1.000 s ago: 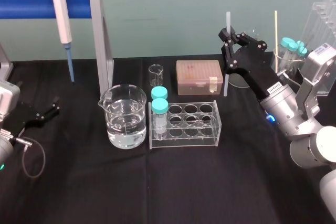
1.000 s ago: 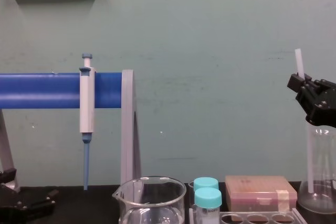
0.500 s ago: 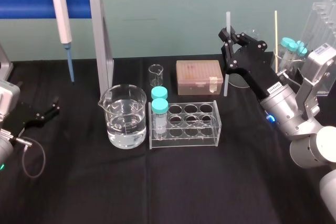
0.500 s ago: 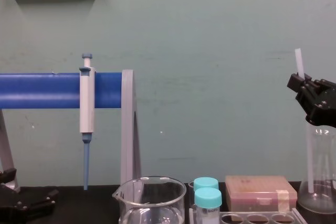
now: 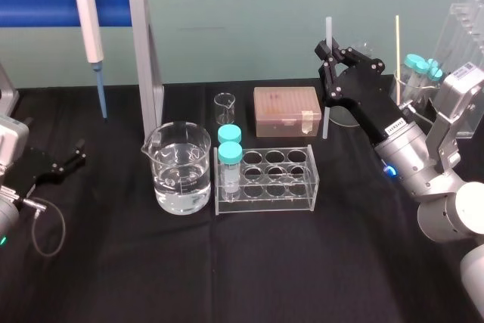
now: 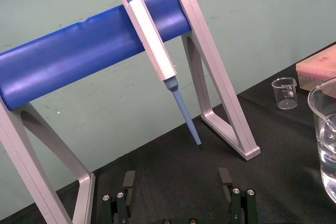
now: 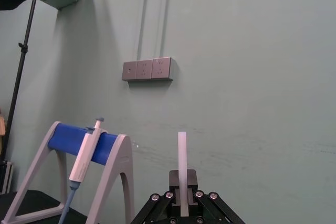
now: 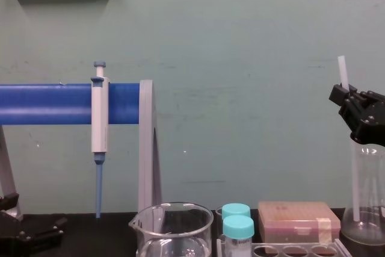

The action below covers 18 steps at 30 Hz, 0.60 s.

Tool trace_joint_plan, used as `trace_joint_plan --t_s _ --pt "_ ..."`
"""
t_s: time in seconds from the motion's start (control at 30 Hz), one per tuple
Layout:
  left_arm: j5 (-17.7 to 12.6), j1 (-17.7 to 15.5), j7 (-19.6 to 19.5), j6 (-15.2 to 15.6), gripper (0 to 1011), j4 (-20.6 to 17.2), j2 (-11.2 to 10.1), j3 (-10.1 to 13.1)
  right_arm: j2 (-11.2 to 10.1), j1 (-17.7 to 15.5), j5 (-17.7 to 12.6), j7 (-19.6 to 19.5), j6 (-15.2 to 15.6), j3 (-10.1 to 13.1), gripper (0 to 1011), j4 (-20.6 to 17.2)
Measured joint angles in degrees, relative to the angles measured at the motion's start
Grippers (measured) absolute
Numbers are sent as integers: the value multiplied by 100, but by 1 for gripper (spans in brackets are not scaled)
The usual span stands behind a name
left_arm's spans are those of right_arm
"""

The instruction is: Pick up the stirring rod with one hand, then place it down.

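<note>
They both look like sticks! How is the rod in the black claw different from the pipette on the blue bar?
The stirring rod is plain white all along; the pipette ends in a blue tip. The right gripper grips the rod; the pipette hangs on the blue bar. Both stand upright.

The stirring rod [image 5: 329,28] is a thin, milky-white translucent stick, standing nearly upright at the far right of the counter [image 5: 340,247]. The right claw [image 5: 327,52], black with angular jointed fingers, pinches it near the top, leaving a short stub above. The lower end hangs close to the counter, possibly touching it.
</note>
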State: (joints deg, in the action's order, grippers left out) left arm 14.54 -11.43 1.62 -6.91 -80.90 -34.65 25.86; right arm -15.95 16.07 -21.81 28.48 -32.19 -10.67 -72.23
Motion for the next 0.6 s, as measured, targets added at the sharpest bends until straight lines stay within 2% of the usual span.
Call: trace_joint_plan --t_s 0.6 --pt "0 0 0 0 1000 0 0 0 0 0 0 0 1 0 72 0"
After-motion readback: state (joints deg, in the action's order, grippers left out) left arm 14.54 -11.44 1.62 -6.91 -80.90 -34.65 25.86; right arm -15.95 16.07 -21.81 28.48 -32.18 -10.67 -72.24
